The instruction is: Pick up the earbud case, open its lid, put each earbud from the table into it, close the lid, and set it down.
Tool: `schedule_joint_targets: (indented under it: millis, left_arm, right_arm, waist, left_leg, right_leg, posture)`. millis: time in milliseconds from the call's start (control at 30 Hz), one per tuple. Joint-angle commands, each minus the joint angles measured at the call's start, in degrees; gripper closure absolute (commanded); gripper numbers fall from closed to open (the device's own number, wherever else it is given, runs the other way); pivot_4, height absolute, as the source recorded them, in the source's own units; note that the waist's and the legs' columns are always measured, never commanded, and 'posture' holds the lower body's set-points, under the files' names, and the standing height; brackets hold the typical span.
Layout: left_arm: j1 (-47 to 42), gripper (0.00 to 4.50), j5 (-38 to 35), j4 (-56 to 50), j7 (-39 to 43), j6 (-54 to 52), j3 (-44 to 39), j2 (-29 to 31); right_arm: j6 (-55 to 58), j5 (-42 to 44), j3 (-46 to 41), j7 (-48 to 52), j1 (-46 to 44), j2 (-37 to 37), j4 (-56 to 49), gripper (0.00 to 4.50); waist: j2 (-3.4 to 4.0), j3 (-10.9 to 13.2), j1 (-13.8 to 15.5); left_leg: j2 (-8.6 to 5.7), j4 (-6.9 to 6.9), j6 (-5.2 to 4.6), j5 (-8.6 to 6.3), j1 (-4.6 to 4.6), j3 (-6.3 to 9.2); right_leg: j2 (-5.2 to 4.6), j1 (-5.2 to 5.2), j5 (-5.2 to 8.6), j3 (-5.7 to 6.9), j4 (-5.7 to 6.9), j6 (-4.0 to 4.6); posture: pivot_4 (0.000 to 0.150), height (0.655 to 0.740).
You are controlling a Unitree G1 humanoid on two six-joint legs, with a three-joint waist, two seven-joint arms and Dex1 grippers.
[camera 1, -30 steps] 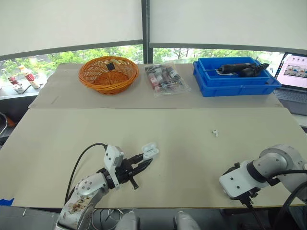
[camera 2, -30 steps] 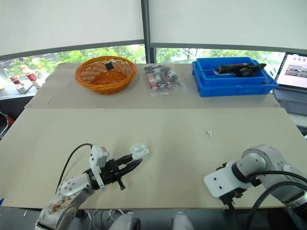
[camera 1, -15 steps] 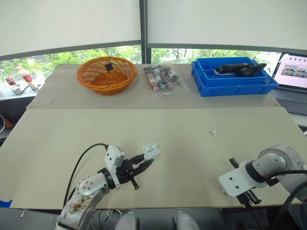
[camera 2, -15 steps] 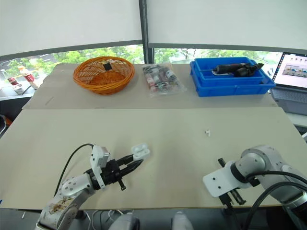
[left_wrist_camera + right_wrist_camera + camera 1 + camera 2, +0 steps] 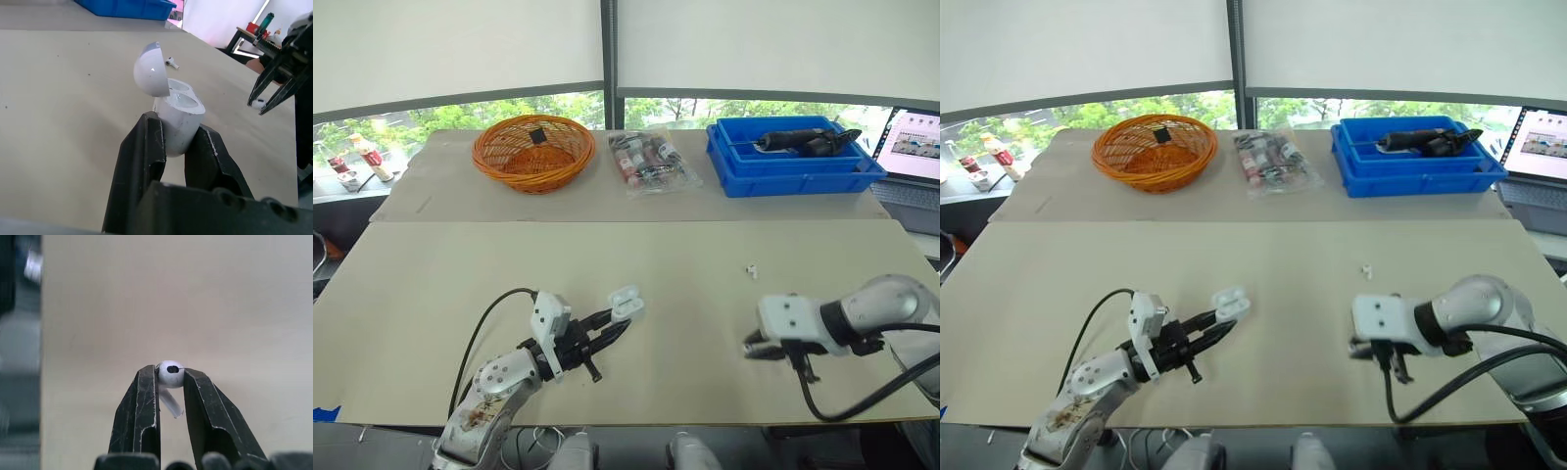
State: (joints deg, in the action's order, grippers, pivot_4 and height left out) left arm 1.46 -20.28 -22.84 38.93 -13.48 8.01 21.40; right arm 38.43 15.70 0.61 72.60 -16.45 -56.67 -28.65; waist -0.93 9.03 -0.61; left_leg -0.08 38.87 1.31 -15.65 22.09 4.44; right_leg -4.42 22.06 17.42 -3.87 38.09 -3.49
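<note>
— Over the middle of the table [image 5: 705, 245], the earbud case [image 5: 178, 120] is clamped in the left gripper [image 5: 607, 328], lid open. Step in hand?

— First insertion, I judge. The right gripper [image 5: 171, 377] pinches one earbud [image 5: 170, 373], well apart from the case; next it must carry across and seat it. The second earbud [image 5: 752, 267] lies farther back on the table.

The earbud case [image 5: 182, 115] is glossy white. The left gripper [image 5: 177, 128] and the right gripper [image 5: 170, 372] both have black fingers. The earbud [image 5: 171, 377] in the right gripper is white, as is the second earbud [image 5: 753, 267] on the plain beige table [image 5: 685, 255]. At eleven o'clock sits an orange woven basket [image 5: 533, 178], at one o'clock a solid blue bin [image 5: 793, 182].
</note>
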Motion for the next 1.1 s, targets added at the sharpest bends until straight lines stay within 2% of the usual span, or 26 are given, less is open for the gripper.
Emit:
schedule_joint_targets:
  millis: [33, 133, 233, 333, 400, 567, 800, 1100]
  left_arm:
    - [-2.9, 3.97, 0.3, 0.8, -1.5, 2.0, -0.1, -2.3]
    - [-5.6, 3.97, 0.9, 2.5, -2.5, 2.7, 0.4, -4.4]
    - [-8.1, 3.97, 1.9, 3.6, -4.0, 3.4, 1.1, -6.7]
    - [-10.1, 3.97, 2.9, 4.3, -5.4, 3.9, 1.9, -9.0]
    - [-11.3, 3.97, 3.4, 4.9, -6.0, 4.3, 2.2, -10.1]
    - [-13.0, 3.97, 4.4, 5.7, -8.1, 5.2, 2.5, -12.5]
    - [-13.8, 3.97, 4.6, 5.5, -9.1, 5.1, 3.2, -14.0]
    - [-14.5, 3.97, 4.4, 5.2, -10.0, 4.6, 3.5, -14.7]
  right_arm:
    - [19.4, 14.3, -8.8, -12.3, -4.1, 11.9, -6.5, 4.15]
    - [32.2, 23.3, -15.7, -24.9, -7.7, 27.1, -9.6, 4.15]
    - [38.1, 26.8, -20.8, -39.1, -10.7, 44.1, -10.9, 4.15]
    - [39.7, 28.9, -23.8, -49.0, -11.8, 55.8, -11.4, 4.15]
    - [39.3, 29.7, -24.8, -54.0, -12.2, 60.7, -11.1, 4.15]
    - [36.1, 29.0, -21.8, -59.9, -9.2, 63.9, -10.3, 4.15]
    - [28.4, 26.5, -12.4, -62.0, -2.0, 62.4, -10.9, 4.15]
    - [15.6, 19.2, -3.0, -64.5, 2.4, 59.2, -8.9, 4.15]
  waist:
    - [-0.02, 0.0, 0.0]
    - [-0.01, 0.0, 0.0]
    - [0.01, 0.0, 0.0]
    - [0.03, 0.0, 0.0]
    - [0.04, 0.0, -0.1]
    - [0.07, 0.0, -0.4]
    - [0.08, 0.0, -1.6]
    - [0.08, 0.0, -1.8]
  left_leg:
    - [0.00, 0.00, 0.00, 0.00, 0.01, 0.02]
    - [0.00, 0.02, 0.00, 0.00, 0.12, 0.08]
    - [-0.04, 0.03, 0.01, 0.00, 0.17, 0.11]
    - [-0.08, 0.01, 0.02, 0.01, 0.17, 0.12]
    - [-0.09, 0.01, 0.05, 0.03, 0.18, 0.13]
    - [-0.09, 0.00, 0.07, 0.04, 0.15, 0.11]
    - [-0.07, -0.07, 0.07, 0.04, 0.15, 0.10]
    - [-0.07, -0.06, 0.07, 0.04, 0.14, 0.11]
  right_leg:
    - [0.01, 0.00, 0.00, 0.00, 0.00, 0.00]
    - [0.02, 0.10, 0.00, 0.05, 0.06, 0.00]
    - [0.00, 0.18, -0.01, 0.03, 0.11, 0.00]
    - [-0.03, 0.30, -0.01, 0.03, 0.27, 0.00]
    - [-0.04, 0.34, -0.01, 0.02, 0.40, 0.00]
    - [-0.01, 0.38, -0.01, 0.02, 0.46, 0.00]
    - [0.02, 0.43, 0.00, 0.02, 0.50, 0.00]
    - [0.02, 0.41, 0.00, 0.02, 0.44, 0.00]
  posture:
    - [0.150, 0.7400]
    - [0.150, 0.7400]
    - [0.150, 0.7400]
    - [0.150, 0.7400]
    - [0.150, 0.7400]
    - [0.150, 0.7400]
    - [0.150, 0.7400]
    - [0.150, 0.7400]
